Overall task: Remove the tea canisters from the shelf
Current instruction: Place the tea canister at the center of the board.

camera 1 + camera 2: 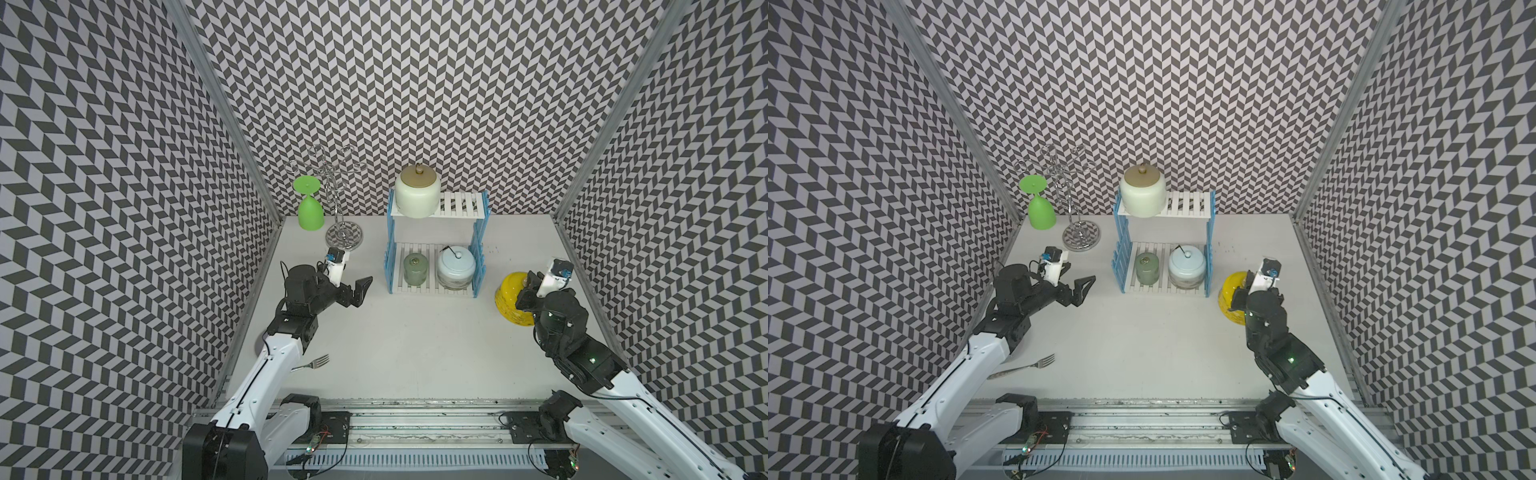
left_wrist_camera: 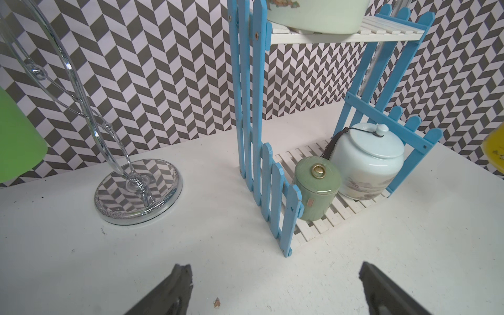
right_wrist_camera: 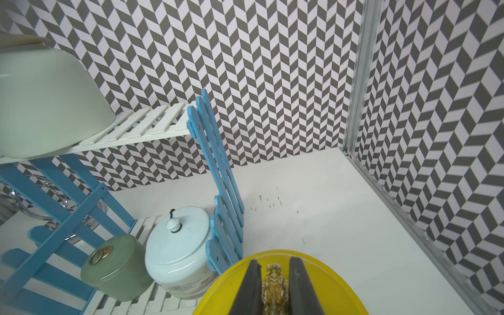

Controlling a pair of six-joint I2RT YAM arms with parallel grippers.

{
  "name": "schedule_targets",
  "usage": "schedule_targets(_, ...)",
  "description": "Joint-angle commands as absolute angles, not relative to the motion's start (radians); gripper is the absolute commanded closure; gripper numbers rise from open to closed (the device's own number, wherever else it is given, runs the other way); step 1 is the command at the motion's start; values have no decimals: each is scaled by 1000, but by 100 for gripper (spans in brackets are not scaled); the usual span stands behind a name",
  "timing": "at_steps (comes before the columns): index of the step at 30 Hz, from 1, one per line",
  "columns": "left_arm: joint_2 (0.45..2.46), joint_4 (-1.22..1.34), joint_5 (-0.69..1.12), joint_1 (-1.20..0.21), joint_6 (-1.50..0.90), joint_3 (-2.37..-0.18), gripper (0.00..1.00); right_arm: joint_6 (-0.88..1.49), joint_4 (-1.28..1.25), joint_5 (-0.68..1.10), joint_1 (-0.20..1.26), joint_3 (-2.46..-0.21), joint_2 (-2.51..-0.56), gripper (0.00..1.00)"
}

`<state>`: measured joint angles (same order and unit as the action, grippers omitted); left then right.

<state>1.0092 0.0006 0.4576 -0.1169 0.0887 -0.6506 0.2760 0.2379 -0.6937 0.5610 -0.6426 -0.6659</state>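
Observation:
The shelf (image 1: 461, 205) (image 1: 1187, 205) stands at the back middle of the table. A cream tea canister (image 1: 417, 195) (image 3: 41, 103) sits on its top board. On the lower board stand a sage green canister (image 1: 415, 270) (image 2: 316, 191) and a pale blue one (image 1: 456, 268) (image 2: 366, 161). My right gripper (image 3: 274, 263) (image 1: 530, 280) is shut on the gold knob of the yellow canister (image 3: 223, 289) (image 1: 509, 297), just right of the shelf and outside it. I cannot tell whether this canister touches the table. My left gripper (image 2: 272, 267) (image 1: 362, 291) hangs open and empty left of the shelf.
A green upturned goblet (image 1: 309, 208) and a chrome wire stand (image 1: 343, 237) are at the back left. A fork (image 1: 313, 363) lies near the left arm. Patterned walls close in the table on three sides.

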Motion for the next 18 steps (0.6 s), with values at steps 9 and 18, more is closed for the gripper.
schedule_targets(9,1019,36,461,-105,96,-639,0,498,171,-827,572,-504,-542,100)
schedule_targets(18,1028,37,460,-106,94,-643,0,521,154,-873,573,-433,-558,100)
